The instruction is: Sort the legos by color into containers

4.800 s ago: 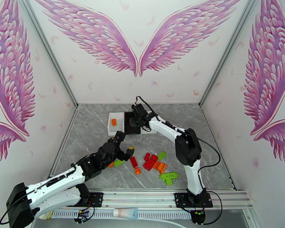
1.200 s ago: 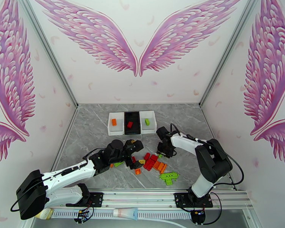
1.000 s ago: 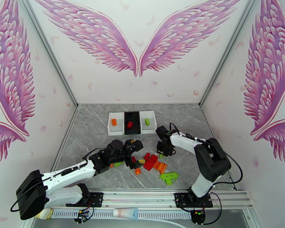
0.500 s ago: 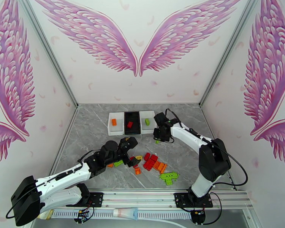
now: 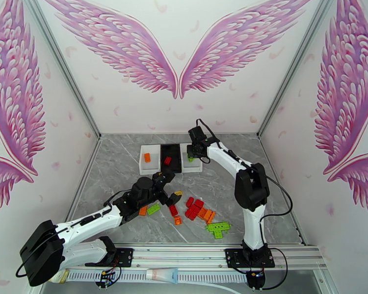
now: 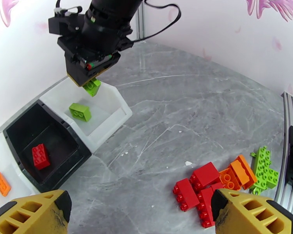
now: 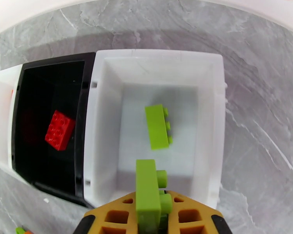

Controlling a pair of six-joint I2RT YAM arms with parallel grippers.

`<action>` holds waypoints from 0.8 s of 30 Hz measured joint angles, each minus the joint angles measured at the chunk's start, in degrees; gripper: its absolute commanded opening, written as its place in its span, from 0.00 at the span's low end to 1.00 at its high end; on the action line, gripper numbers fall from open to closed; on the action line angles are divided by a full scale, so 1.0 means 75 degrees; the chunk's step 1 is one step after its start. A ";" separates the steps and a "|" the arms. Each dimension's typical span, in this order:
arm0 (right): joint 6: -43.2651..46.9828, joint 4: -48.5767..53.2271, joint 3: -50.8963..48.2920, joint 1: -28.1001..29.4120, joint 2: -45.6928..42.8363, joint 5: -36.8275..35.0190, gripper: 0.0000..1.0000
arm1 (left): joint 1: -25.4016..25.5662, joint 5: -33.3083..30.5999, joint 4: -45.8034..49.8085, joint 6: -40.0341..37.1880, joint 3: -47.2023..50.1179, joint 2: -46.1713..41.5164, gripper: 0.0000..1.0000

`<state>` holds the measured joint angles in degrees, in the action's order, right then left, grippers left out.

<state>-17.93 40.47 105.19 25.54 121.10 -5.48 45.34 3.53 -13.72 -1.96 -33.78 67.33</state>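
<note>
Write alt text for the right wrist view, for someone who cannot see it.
The right gripper holds a lime green brick upright over the near end of a white tray, where a second green brick lies. To the left, the adjoining black tray holds one red brick, all on a grey marbled table.

Bright, even light from overhead, bounced off white walls [image 5: 135, 118]; shadows on the grey table [image 5: 110, 162] are soft and pale, pooling just under the arms [image 5: 86, 226]. Glare is slight, just a mild sheen on the marble toward 12 o'clock in the left wrist view. The black tray [image 7: 33, 94] swallows light and reads murky. The right wrist lens bows the table edge at 12 o'clock; the green lego [image 7: 147, 188] and yellow fingers [image 7: 193, 215] at 6 o'clock look soft
</note>
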 measured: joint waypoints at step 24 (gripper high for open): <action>0.0149 -0.1373 -0.3060 0.0000 -0.3016 0.0714 0.87 | -0.0513 -0.2052 0.3066 0.2582 -0.1113 0.0006 0.99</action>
<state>-16.82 30.17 82.24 25.54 98.48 -0.12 41.50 -11.86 9.28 17.41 -42.13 67.37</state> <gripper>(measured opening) 0.843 0.992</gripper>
